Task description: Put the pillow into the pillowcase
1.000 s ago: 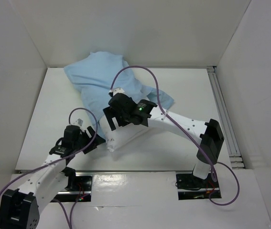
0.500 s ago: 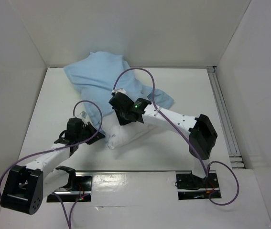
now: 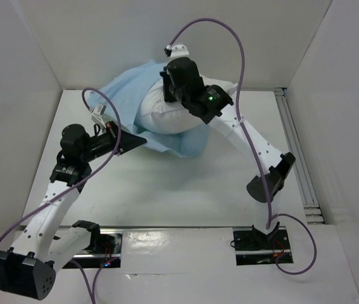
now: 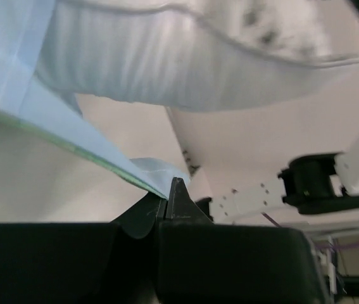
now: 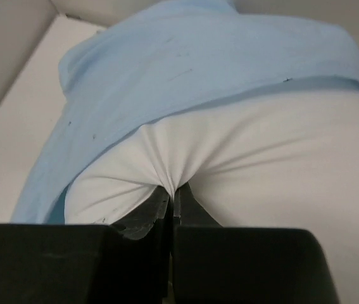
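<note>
Pillow (image 3: 166, 115) is held up way farther back above the tabletop (image 3: 185, 183) vs 1 s ago, partly under the pillowcase (image 3: 123, 88). Risk, imo: thin hem is pulling taut and could slip from left claw (image 4: 168, 191) w/ more pull, closing the mouth. Both are clamping fully closed: left on pillowcase hem, right claw (image 5: 173, 195) on pillow fabric.
</note>
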{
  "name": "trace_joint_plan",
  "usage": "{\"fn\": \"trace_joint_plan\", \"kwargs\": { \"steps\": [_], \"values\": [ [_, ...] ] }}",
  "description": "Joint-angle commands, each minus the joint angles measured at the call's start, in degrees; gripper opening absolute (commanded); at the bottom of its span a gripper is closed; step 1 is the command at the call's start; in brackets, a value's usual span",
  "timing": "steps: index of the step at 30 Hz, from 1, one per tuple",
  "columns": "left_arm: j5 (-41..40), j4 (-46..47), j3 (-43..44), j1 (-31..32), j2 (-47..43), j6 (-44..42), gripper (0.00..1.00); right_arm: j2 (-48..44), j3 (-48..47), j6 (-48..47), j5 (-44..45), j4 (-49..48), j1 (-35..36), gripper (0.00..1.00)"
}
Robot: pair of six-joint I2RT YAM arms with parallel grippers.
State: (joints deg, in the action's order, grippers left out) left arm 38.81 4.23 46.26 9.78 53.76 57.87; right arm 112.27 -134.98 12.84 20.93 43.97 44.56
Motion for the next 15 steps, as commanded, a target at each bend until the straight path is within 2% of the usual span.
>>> {"fn": "trace_joint_plan", "kwargs": {
  "steps": [1, 4, 7, 13, 14, 15],
  "values": [
    [10.75, 1.30, -1.60, 0.15, -4.08, 4.26, 0.00, -2.14, 16.11, -0.19, -1.05, -11.86, 1.06, 0.00],
    [14.27, 2.01, -7.84, 0.68, -11.55, 8.39, 0.00, 2.06, 26.21, 2.71, -1.77, -15.82, 1.06, 0.00],
    [16.03, 0.79, -12.05, 1.29, -18.94, 10.68, 0.00, 5.49, 29.85, 5.25, -4.66, -17.25, 0.54, 0.00],
    [12.80, -15.72, -10.68, 1.29, -21.94, 2.71, 0.00, 4.19, 31.79, 6.49, -7.66, -18.92, 0.53, 0.00],
    [12.09, -16.96, -10.14, 1.29, -21.16, 1.99, 0.04, 2.79, 32.32, 6.49, -8.35, -18.39, 0.53, 0.00],
    [12.08, -18.10, -9.35, 1.29, -20.45, 0.94, 0.20, 2.17, 32.32, 7.10, -9.14, -18.39, 0.53, 0.00]
  ]
}}
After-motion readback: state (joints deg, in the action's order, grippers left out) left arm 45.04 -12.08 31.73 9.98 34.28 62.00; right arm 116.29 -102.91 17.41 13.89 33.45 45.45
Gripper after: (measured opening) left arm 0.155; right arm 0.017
